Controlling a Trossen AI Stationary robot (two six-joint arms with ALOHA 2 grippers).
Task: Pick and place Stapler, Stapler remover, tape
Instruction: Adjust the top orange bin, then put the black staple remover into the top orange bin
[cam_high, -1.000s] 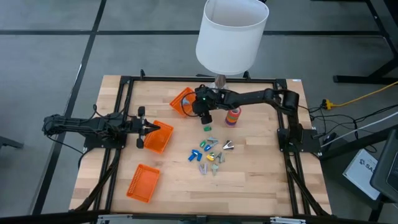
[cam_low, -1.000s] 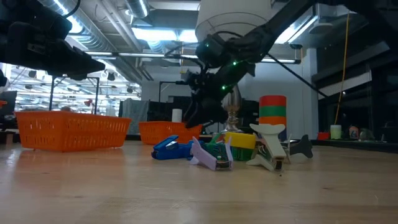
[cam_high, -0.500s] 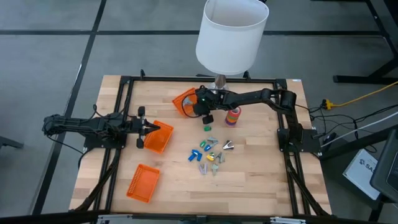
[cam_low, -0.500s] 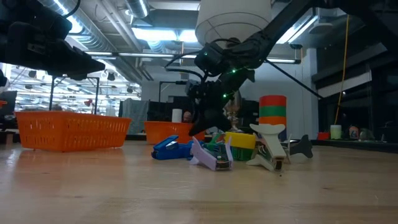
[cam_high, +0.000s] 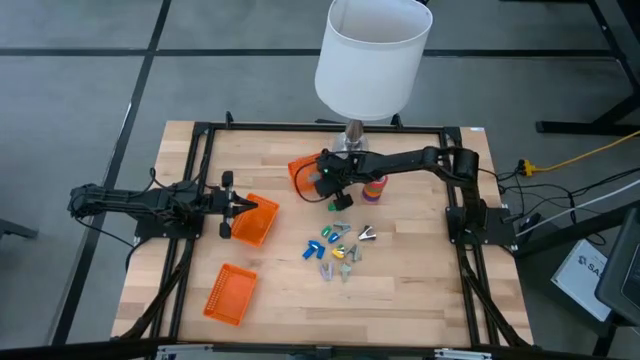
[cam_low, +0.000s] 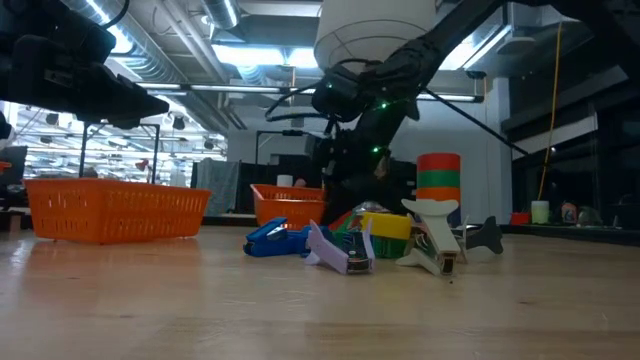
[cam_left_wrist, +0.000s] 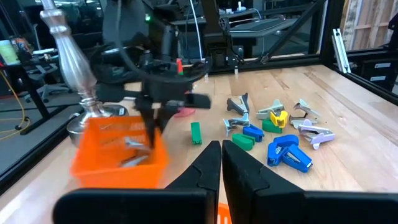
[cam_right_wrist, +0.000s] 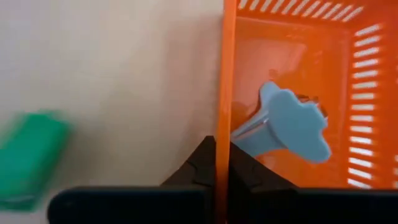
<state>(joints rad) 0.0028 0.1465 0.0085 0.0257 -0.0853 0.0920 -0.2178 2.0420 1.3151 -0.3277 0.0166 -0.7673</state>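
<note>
Inside the far orange basket (cam_right_wrist: 219, 68) lies the stapler remover (cam_right_wrist: 289, 124): pale blue plastic, smooth, winged shape, loose on the floor of the basket. The right gripper (cam_right_wrist: 216, 149) is clamped on the basket's thin side wall, fingers one each side of it. My read is you're repositioning the basket. Keep it flat on the wood and slide slowly, since a tilt could tip the remover out. The slotted plastic wall looks flexible, so expect it to bow under side load.

Just outside that wall sits a green plastic piece (cam_right_wrist: 31, 155); don't plough into it. The tape stack (cam_high: 375, 183), small glossy rings, stands near the arm, and the lamp (cam_high: 372, 55) is beside it, so mind the forearm. The left gripper (cam_left_wrist: 221, 158) has its fingers together and is parked by the second basket (cam_high: 255, 222).
</note>
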